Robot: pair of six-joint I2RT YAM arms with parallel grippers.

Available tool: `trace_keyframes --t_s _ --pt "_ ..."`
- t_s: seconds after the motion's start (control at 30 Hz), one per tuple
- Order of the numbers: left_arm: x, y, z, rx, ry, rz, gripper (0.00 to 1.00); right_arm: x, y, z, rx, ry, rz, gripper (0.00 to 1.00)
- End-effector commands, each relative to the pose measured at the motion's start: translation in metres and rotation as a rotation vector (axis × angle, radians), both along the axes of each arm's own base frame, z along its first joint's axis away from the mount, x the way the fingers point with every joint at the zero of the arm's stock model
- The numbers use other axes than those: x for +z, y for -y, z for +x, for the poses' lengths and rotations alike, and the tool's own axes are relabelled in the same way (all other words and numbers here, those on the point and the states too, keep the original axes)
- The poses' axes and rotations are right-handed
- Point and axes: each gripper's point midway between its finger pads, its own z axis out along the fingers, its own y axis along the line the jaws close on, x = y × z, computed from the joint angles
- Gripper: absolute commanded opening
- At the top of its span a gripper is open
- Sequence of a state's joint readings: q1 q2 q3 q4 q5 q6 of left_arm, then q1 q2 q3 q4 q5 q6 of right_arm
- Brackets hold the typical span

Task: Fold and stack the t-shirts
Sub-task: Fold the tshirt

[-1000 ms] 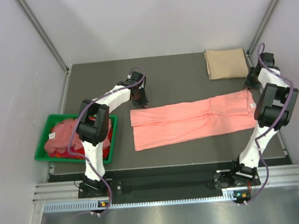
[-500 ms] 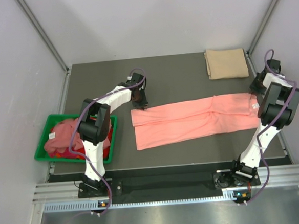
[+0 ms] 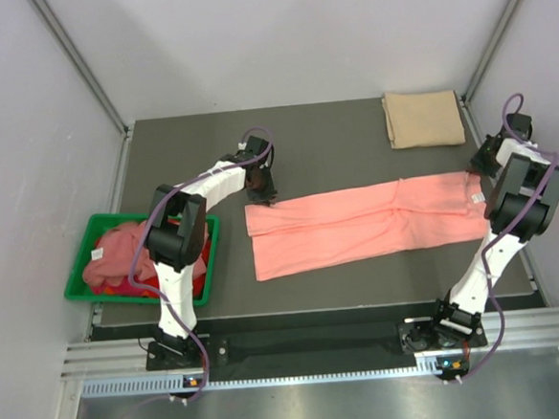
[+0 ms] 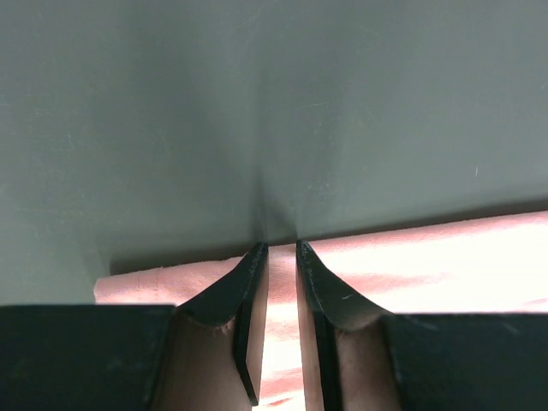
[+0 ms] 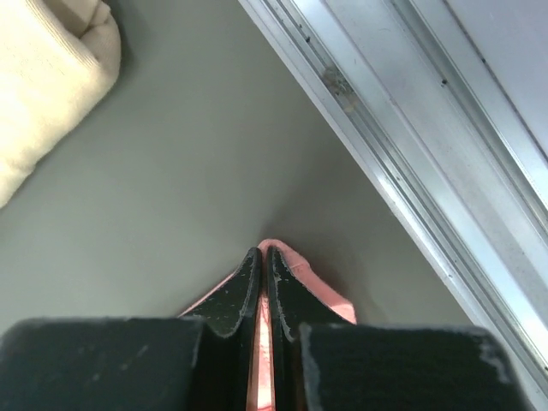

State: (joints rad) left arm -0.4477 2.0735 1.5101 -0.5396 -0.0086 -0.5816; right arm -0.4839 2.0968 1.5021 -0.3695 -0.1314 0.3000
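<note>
Two grippers: the left gripper [image 4: 278, 253] is at the far left corner of the salmon-pink t-shirt [image 3: 357, 225], jaws drawn to a narrow slit but not closed on the cloth. The right gripper [image 5: 264, 251] pinches the far right corner, jaws pressed together on a pink tip.
Shirt: it lies flat across the middle of the table [image 3: 332, 139] as a long band, apparently already folded lengthwise.
Step in hand: the band looks held by its right end only ahead of the crosswise fold.
Next move: probably one end is carried over onto the other, which calls for lifting that corner clear, keeping the long edges aligned and anchoring the other end.
Stack: the tan-beige t-shirt [image 3: 424, 118] sits folded at the far right corner, near the right gripper but apart from it.
Waiting: pink and red shirts [image 3: 120, 254] are heaped in the green bin [image 3: 80, 271] beside the table's left edge.
Edges: the metal rail [image 5: 402, 197] runs just beside the right gripper, leaving little room outward.
Open room: bare tabletop shows behind and in front of the band.
</note>
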Motion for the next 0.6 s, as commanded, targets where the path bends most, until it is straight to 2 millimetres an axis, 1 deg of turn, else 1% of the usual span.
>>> trace_keyframes --t_s 0.0,0.03,0.07,0.1,0.13,0.2,0.23,0.27,0.3,0.33,0.37,0.43,0.47,0.5,0.53,0.57 --pt "-0.031 -0.030 -0.006 0.041 -0.051 0.127 0.25 0.005 0.030 0.021 -0.046 0.078 -0.038 0.01" --pt "-0.031 -0.030 -0.006 0.042 -0.050 0.128 0.25 0.002 0.029 0.023 -0.040 0.078 -0.028 0.00" --pt "-0.030 -0.030 -0.006 0.045 -0.049 0.126 0.25 0.004 0.030 0.029 -0.033 0.089 -0.020 0.00" --pt "-0.025 -0.028 -0.005 0.043 -0.039 0.117 0.25 -0.001 0.024 0.031 -0.014 0.087 0.009 0.00" --pt "-0.022 -0.026 -0.004 0.039 -0.034 0.102 0.25 0.000 0.021 0.034 -0.010 0.099 0.023 0.00" --pt "0.001 -0.013 -0.002 0.006 -0.014 0.036 0.26 0.004 0.013 0.036 0.007 0.114 0.049 0.11" --pt "0.009 -0.008 -0.003 -0.007 -0.011 0.012 0.27 0.006 0.011 0.036 0.008 0.112 0.053 0.16" --pt "0.021 0.004 -0.007 -0.056 -0.017 -0.057 0.29 0.016 0.010 0.036 0.006 0.121 0.042 0.23" --pt "0.042 0.009 -0.008 -0.071 0.012 -0.093 0.29 0.021 0.009 0.033 -0.006 0.108 0.030 0.25" --pt "0.053 0.011 -0.010 -0.083 0.026 -0.111 0.30 0.028 0.011 0.031 -0.027 0.105 0.020 0.26" --pt "0.071 0.015 -0.013 -0.113 0.054 -0.141 0.32 0.040 0.014 0.024 -0.058 0.085 0.000 0.29" --pt "0.085 0.018 -0.017 -0.156 0.071 -0.163 0.32 0.055 0.015 0.018 -0.099 0.081 0.000 0.31" --pt "0.093 0.018 -0.020 -0.169 0.084 -0.167 0.32 0.068 0.012 0.011 -0.120 0.078 0.002 0.32" --pt "0.094 0.019 -0.025 -0.183 0.076 -0.175 0.32 0.073 0.015 0.005 -0.151 0.064 -0.013 0.33" --pt "0.096 0.021 -0.026 -0.196 0.085 -0.190 0.32 0.076 0.012 0.000 -0.180 0.055 -0.006 0.37" --pt "0.090 0.021 -0.035 -0.203 0.070 -0.208 0.32 0.087 0.010 -0.006 -0.196 0.054 -0.015 0.40"
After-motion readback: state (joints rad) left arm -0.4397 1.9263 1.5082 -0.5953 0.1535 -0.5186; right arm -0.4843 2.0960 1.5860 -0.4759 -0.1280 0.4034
